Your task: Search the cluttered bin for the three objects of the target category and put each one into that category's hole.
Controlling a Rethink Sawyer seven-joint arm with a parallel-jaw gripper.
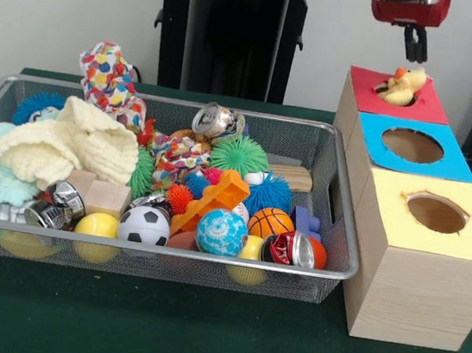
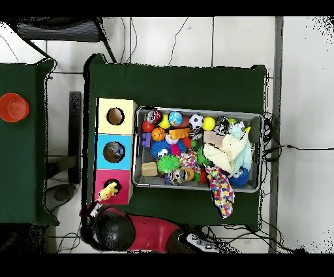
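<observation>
A yellow duck toy (image 1: pixel 402 87) lies across the hole of the red-topped box (image 1: pixel 428 108), partly sunk into it; in the overhead view the duck (image 2: pixel 107 191) sits on the same red box (image 2: pixel 121 180). My gripper (image 1: pixel 416 45) hangs just above the duck, apart from it and holding nothing. The blue-topped box (image 1: pixel 372 133) and the yellow-topped box (image 1: pixel 386 196) stand in a row with it, and their holes show nothing inside. The wire bin (image 1: pixel 339 267) beside them is packed with toys.
The bin holds a soccer ball (image 1: pixel 143 225), a basketball (image 1: pixel 270 222), a globe ball (image 1: pixel 221 231), spiky balls, cans, wooden blocks (image 1: pixel 99 194), a cream cloth (image 1: pixel 65 150) and a spotted cloth (image 1: pixel 109 81). A red cup (image 2: pixel 13 106) stands on the side table.
</observation>
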